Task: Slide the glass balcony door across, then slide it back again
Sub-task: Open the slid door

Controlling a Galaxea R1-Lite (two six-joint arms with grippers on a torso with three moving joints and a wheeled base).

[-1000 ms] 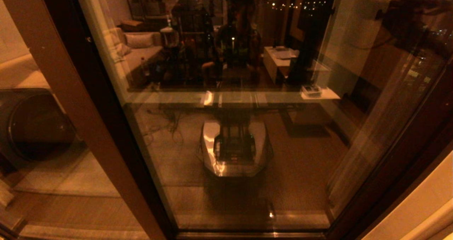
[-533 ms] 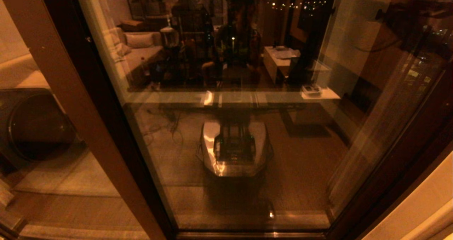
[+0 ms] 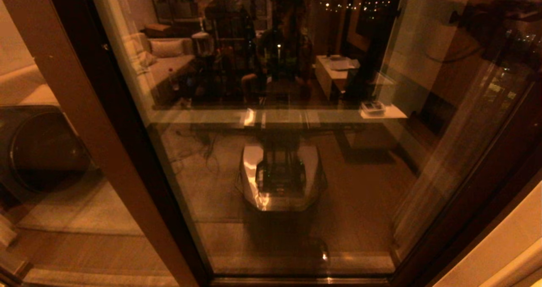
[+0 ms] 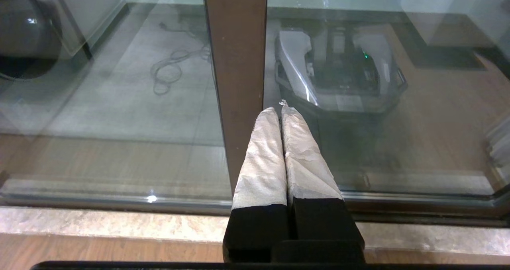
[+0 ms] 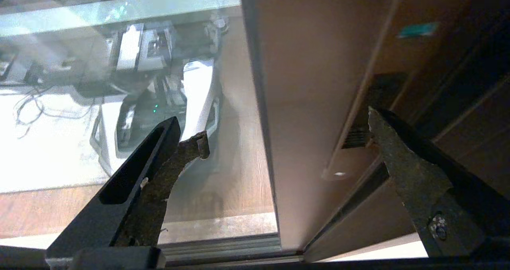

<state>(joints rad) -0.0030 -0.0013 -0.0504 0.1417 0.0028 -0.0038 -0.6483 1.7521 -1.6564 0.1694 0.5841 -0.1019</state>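
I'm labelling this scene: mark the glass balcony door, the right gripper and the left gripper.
glass balcony door (image 5: pixel 310 83), right wrist view, brown upright rail.
right gripper (image 5: pixel 287 128), right wrist view, midway between open fingers.
left gripper (image 4: pixel 279 108), left wrist view, shut fingertips.

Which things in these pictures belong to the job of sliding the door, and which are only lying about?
For the job:
- glass balcony door, shown closed
- right gripper, jaws open either side of the door's brown upright rail

Only lying about:
- washing machine behind the glass
- loose cable on the floor
- left gripper, idle, jaws shut
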